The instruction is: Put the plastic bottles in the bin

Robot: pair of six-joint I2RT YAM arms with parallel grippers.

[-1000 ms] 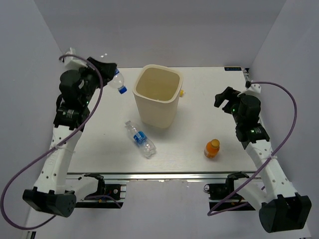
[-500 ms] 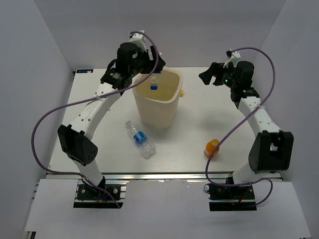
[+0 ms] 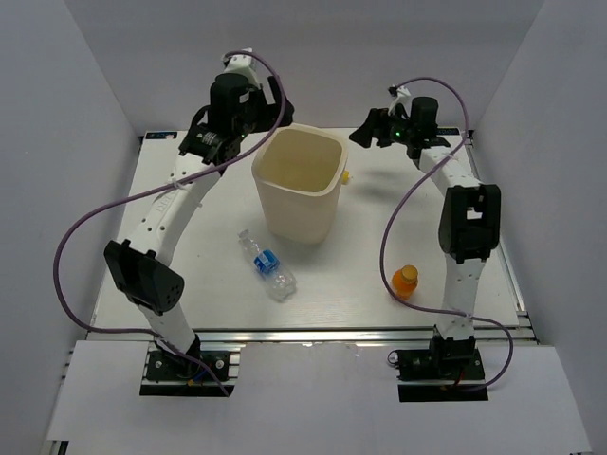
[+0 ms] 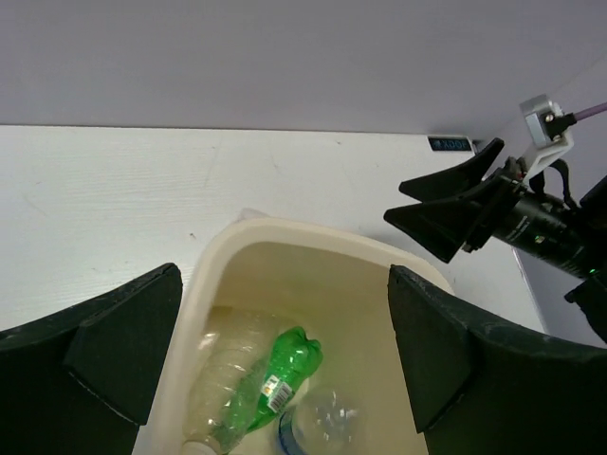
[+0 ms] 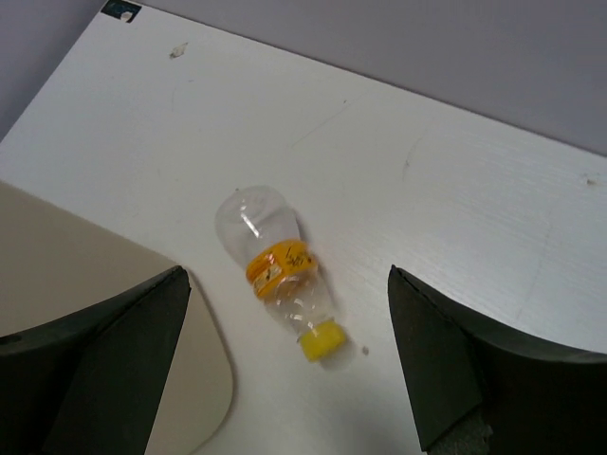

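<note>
Green bottle [image 4: 270,379] in cream bin [image 3: 294,213]; blue-labelled bottle [image 3: 266,264], orange bottle [image 3: 405,282] outside.

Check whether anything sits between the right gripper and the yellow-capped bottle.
Nothing visible does. The right gripper hangs open over the bottle, which lies on the table. The bin rim is off to one side, not touching it.

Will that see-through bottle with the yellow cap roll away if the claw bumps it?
Probably, yes. The clear plastic bottle with the yellow cap and yellow band lies on its side, and its body is round, so a nudge would likely roll it. It looks empty, so it's probably light and squashy.
</note>
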